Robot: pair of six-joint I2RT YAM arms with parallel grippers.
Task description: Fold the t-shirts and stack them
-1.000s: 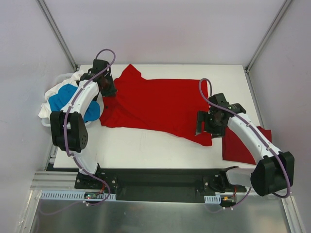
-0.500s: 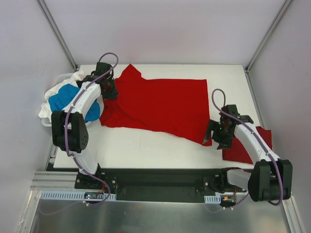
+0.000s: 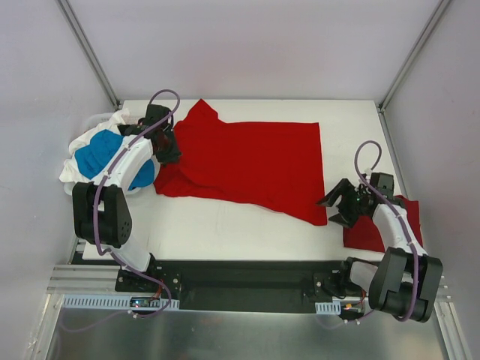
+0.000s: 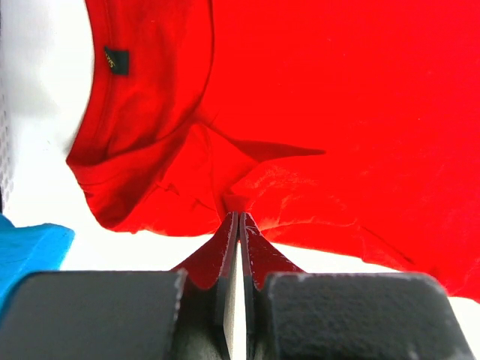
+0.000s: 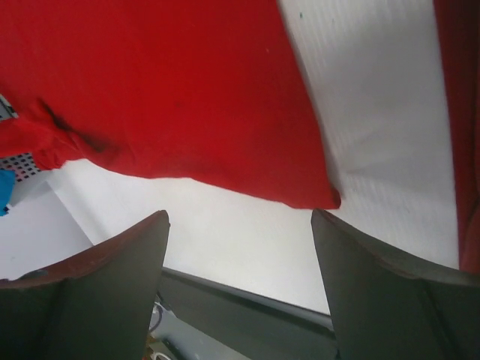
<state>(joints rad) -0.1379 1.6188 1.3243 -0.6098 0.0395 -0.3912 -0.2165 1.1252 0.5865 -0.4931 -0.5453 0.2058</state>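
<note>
A bright red t-shirt [image 3: 255, 161] lies spread flat across the white table [image 3: 225, 229], collar end to the left. My left gripper [image 3: 168, 152] is at its left edge. In the left wrist view the jaws [image 4: 238, 215] are shut on a small pinch of the red cloth [image 4: 315, 97], just below the collar with its black label [image 4: 115, 60]. My right gripper [image 3: 339, 209] is open and empty, just right of the shirt's near right corner [image 5: 319, 196]. A folded red t-shirt [image 3: 390, 229] lies under the right arm.
A heap of blue [image 3: 96, 156] and white [image 3: 75, 169] t-shirts sits in a basket at the table's left edge, beside the left arm. The table's dark front rail [image 5: 247, 296] runs along the near edge. Grey walls close in the cell.
My right gripper has come lower and turned beside the shirt's near right corner. The left gripper has shifted only slightly.
</note>
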